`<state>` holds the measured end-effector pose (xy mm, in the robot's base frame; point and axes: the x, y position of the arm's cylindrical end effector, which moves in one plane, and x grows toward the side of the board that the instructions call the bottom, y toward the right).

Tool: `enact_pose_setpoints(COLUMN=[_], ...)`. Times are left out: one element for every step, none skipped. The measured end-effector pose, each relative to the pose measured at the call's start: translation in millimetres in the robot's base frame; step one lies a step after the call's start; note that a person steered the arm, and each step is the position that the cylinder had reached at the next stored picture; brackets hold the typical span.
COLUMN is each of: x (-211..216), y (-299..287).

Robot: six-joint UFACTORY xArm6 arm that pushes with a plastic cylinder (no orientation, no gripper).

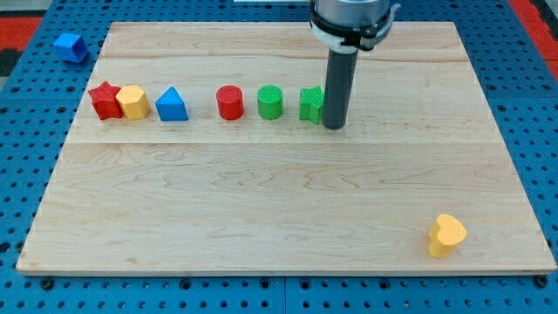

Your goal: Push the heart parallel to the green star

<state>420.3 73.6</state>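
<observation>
Wooden board (pixel 261 209) on blue pegboard (pixel 26 157), blocks atop.

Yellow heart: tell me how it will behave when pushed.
The yellow heart looks rigid with a flat base, so it should slide, not roll. Its lobes may make it rotate off-centre. It sits near the board edge, so it could fall off.

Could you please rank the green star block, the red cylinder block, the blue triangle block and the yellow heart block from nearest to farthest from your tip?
From my tip:
1. Green star block, at its left, touching or nearly.
2. Red cylinder block, further left.
3. Blue triangle block, far left, and yellow heart block, bottom right: too close to call.
</observation>
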Motion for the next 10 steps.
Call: enact_pose_setpoints(x=[50.8,46.8,63.8,145.6,196.0,180.3,162.2,124.8,137.6,138.1], y=[81.5,171.9,230.5,236.9,197.2,115.4,52.0,9.0,17.3,24.9])
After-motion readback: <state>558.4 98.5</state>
